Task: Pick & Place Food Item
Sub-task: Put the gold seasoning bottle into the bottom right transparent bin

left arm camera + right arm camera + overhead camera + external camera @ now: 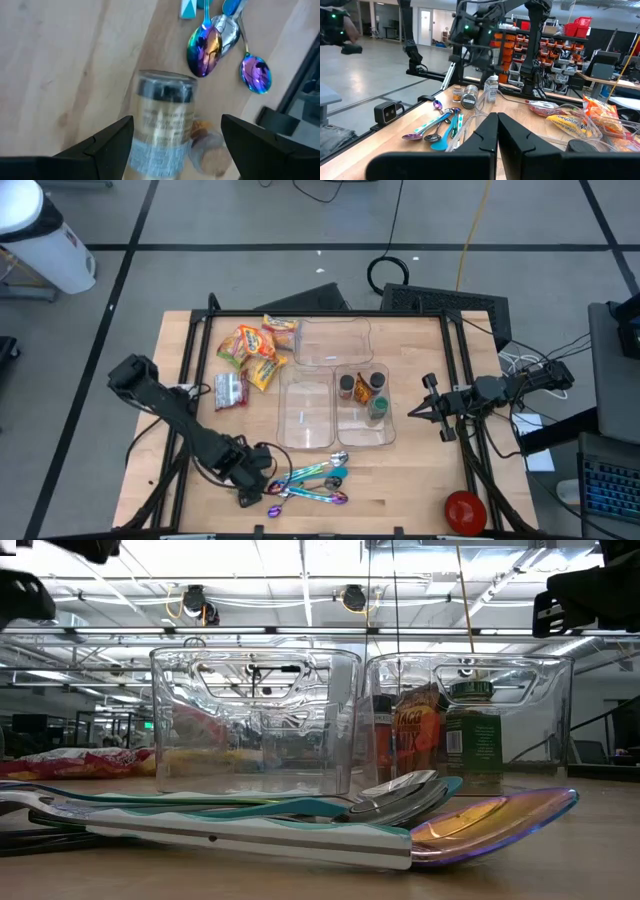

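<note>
Clear-glass spice jar (162,125) lies on its side near the spoons (215,45), between the spread left gripper (172,145), ready for pinching; right gripper (496,131), pressed together, waits beside the bins (335,385).

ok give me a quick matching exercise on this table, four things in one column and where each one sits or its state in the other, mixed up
Things:
1. spoons
2. snack packets
3. spice jars
4. right gripper

Places or states:
A. inside a clear bin
B. shut, at the table's right side
C. lying at the front edge, beside the left gripper
D. left of the bins, at the back

Pairs: 1-C, 2-D, 3-A, 4-B
</note>
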Robot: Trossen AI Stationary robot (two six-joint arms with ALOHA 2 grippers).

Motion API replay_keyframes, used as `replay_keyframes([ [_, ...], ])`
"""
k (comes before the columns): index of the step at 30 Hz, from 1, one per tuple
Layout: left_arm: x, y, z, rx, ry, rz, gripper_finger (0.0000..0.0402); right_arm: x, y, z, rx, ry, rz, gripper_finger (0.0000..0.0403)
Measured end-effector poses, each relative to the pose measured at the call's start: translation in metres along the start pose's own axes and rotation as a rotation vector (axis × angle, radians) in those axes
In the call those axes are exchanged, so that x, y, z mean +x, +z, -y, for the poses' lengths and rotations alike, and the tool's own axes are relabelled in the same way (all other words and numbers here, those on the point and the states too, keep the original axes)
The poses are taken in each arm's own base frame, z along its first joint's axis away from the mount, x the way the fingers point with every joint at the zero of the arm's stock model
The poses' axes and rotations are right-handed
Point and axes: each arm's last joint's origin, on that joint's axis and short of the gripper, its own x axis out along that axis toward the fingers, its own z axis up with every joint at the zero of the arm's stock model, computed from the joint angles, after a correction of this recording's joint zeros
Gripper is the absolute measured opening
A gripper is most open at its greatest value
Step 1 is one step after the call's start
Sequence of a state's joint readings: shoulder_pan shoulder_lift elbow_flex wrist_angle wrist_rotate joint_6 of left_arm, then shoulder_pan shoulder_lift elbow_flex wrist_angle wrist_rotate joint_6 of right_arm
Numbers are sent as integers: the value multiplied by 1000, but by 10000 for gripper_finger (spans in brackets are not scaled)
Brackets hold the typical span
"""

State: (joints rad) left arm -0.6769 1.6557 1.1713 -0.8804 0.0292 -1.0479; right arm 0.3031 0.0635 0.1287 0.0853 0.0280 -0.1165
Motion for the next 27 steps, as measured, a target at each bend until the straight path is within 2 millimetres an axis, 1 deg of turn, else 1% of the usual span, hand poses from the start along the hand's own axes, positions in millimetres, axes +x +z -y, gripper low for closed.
replay_keyframes([
  [4,16,4,5,25,19,2,310,0,0,0,0,0,0,4],
  [9,33,6,4,20,69,-28,310,0,0,0,0,0,0,4],
  [14,40,7,4,71,80,-47,310,0,0,0,0,0,-1,4],
  [18,41,8,4,127,91,-49,310,0,0,0,0,0,-1,4],
  [24,42,11,-1,259,182,28,310,0,0,0,0,0,-4,4],
  [27,42,18,-5,258,219,76,310,0,0,0,0,0,-4,4],
])
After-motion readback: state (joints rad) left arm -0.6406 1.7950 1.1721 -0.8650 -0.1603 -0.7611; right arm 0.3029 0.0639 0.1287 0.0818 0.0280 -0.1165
